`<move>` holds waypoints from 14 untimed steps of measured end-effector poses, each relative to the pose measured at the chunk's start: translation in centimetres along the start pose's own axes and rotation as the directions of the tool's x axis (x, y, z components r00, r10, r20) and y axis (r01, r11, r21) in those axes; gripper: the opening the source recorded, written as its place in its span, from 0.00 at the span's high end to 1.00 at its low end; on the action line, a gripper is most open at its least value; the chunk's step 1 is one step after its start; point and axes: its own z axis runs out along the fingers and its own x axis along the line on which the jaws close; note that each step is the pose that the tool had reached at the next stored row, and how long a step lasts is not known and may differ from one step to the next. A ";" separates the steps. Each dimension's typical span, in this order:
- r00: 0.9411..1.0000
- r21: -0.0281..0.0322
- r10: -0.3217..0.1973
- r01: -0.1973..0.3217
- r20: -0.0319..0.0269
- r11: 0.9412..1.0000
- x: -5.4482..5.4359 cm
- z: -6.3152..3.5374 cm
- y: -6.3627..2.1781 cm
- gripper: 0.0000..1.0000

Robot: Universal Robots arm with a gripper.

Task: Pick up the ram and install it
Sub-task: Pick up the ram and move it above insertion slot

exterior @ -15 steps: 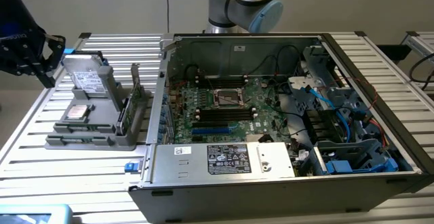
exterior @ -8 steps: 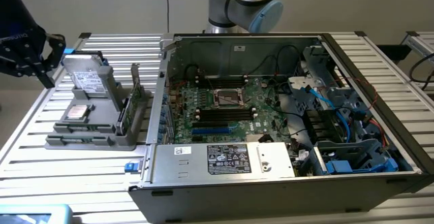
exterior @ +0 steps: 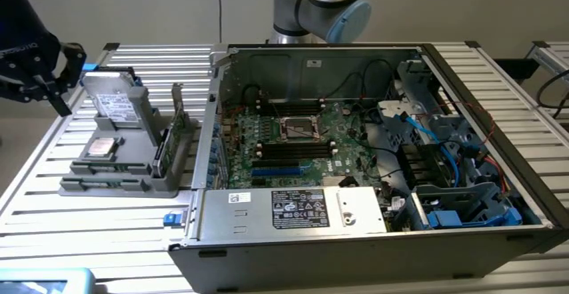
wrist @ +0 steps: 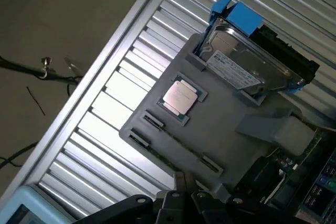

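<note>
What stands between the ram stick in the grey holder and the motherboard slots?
The larger green expansion card with a metal bracket stands upright between the thin green ram stick and the open metal computer case, then the case's wall. The long black motherboard slots look uncovered.

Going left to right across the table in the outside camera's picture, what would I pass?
Gray parts tray → green motherboard → blue cables → computer case's dark side wall.
</note>
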 end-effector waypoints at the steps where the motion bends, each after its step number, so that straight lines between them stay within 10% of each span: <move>1: 1.000 0.000 -0.018 0.018 -0.001 1.000 0.0 0.00 0.00 0.89; 8: 0.989 -0.002 -0.145 0.145 -0.007 0.989 0.0 0.00 0.00 0.89; 14: 0.968 -0.005 -0.253 0.252 -0.011 0.968 0.0 0.00 0.00 0.89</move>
